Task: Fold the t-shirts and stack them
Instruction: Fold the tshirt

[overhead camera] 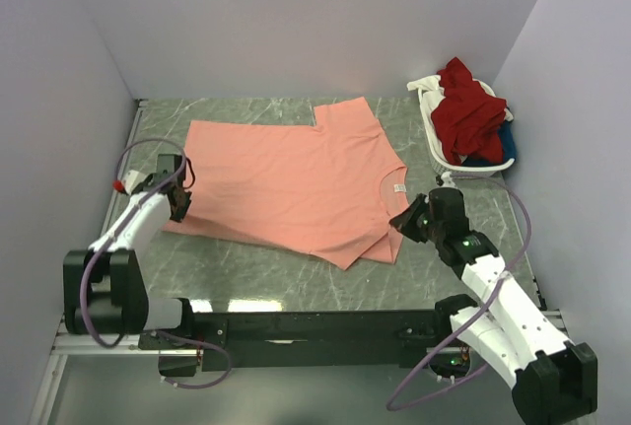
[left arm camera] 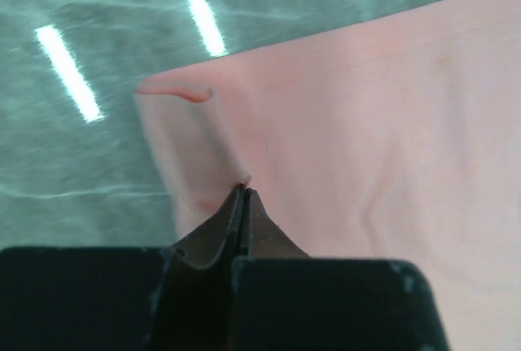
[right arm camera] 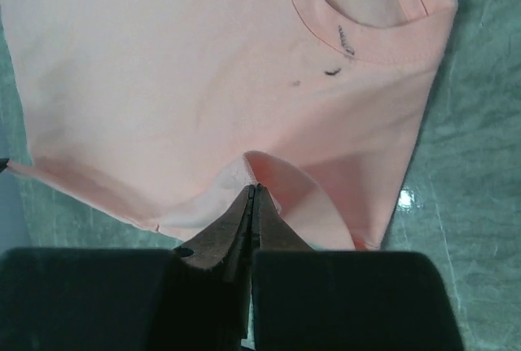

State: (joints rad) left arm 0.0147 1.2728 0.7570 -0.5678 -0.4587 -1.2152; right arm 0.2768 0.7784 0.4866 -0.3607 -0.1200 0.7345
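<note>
A salmon-pink t-shirt (overhead camera: pixel 296 183) lies spread flat on the green marbled table, its collar and small white label (overhead camera: pixel 399 188) towards the right. My left gripper (overhead camera: pixel 182 200) is at the shirt's left edge. In the left wrist view that gripper (left arm camera: pixel 244 188) is shut, pinching the cloth (left arm camera: pixel 366 123) beside a curled-up corner. My right gripper (overhead camera: pixel 402 223) is at the shirt's near right edge, below the collar. In the right wrist view it (right arm camera: pixel 256 188) is shut on a raised fold of the pink cloth (right arm camera: pixel 163 66). More t-shirts, dark red (overhead camera: pixel 468 114), blue (overhead camera: pixel 505 141) and white (overhead camera: pixel 426 82), are piled in the basket.
A white slatted basket (overhead camera: pixel 431 134) stands at the back right corner against the wall. Pale walls close the table in on the left, back and right. Bare tabletop (overhead camera: pixel 276 282) shows between the shirt and the arm bases.
</note>
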